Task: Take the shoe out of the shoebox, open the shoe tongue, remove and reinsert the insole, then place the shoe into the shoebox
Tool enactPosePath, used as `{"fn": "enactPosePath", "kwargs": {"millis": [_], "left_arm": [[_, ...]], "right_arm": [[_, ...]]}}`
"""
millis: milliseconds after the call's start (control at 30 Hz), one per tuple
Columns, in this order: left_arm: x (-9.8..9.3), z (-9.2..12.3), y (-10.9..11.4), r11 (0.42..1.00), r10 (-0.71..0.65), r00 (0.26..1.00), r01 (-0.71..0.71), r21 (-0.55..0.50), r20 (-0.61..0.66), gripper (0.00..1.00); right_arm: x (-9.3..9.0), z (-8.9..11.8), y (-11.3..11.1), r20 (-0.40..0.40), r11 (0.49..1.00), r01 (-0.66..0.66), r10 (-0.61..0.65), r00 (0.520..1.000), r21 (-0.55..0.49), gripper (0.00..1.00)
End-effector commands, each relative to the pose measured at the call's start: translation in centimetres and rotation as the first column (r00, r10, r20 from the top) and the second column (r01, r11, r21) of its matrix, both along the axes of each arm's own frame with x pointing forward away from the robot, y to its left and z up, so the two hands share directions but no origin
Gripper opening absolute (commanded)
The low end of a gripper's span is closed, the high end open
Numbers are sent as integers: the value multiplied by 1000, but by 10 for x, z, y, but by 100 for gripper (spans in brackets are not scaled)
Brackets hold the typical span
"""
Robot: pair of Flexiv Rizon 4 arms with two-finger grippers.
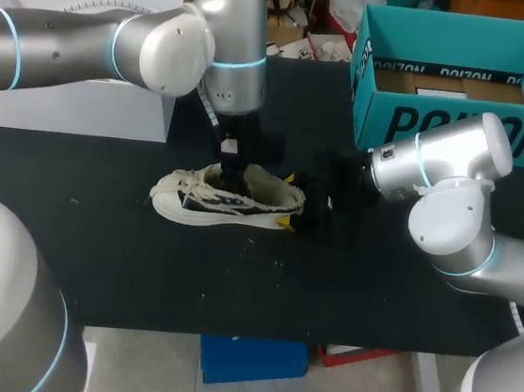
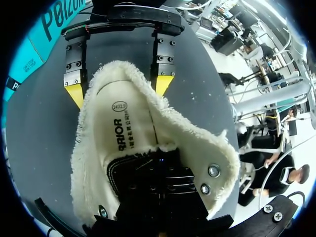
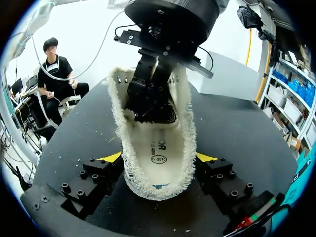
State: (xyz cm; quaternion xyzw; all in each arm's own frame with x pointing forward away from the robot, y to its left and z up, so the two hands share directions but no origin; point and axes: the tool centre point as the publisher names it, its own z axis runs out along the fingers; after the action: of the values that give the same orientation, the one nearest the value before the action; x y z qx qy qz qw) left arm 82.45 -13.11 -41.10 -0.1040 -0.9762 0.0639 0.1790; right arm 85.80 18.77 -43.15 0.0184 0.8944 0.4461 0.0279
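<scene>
Left tool (image 1: 232, 167): comes straight down from above into the mouth of the shoe (image 1: 195, 198), at the tongue end. Its tip is sunk among the dark parts inside (image 3: 148, 106), and it is closed.
Right tool (image 3: 158, 158): comes in low from the right and is closed on the shoe's heel, with one yellow tip pressed to each fuzzy side of the collar.
Shoe: cream, with a shaggy rim and pale laces. It stands on its sole near the middle of the bench (image 1: 234, 278), toe to the left and heel to the right, outside the box.
Insole (image 2: 123, 133): pale with dark print. It lies flat inside the shoe, showing at the heel end between the right tool's tips.
Shoebox (image 1: 458, 133): teal, open at the top, at the far right of the bench and well apart from the shoe.
White box (image 1: 74, 104): at the far left of the bench, partly behind the left arm.
</scene>
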Motion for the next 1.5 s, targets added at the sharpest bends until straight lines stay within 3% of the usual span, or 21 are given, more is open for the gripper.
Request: {"fn": "enactPosePath", "kwargs": {"millis": [33,200,267,333,367,1500], "left_arm": [[-6,-9,-1,1000,7,1000,-7,0,3,0],[-4,-8,0,1000,14,1000,-14,-7,6,0],[-4,-5,0,1000,11,1000,-11,-16,5,16],[-4,-2,1,1000,3,1000,-3,-20,10,21],[-3,-2,1,1000,-4,1000,4,-21,11,0],[-7,-6,1,1000,-10,1000,10,-7,-2,0]], "right_arm": [[3,-1,1,-2,1000,1,-1,1000,-2,0],[3,-1,1,-2,1000,1,-1,1000,-2,0],[3,-1,1,-2,1000,1,-1,1000,-2,0],[3,-1,1,-2,1000,1,-1,1000,-2,0],[3,-1,1,-2,1000,1,-1,1000,-2,0],[3,-1,1,-2,1000,1,-1,1000,-2,0]]}}
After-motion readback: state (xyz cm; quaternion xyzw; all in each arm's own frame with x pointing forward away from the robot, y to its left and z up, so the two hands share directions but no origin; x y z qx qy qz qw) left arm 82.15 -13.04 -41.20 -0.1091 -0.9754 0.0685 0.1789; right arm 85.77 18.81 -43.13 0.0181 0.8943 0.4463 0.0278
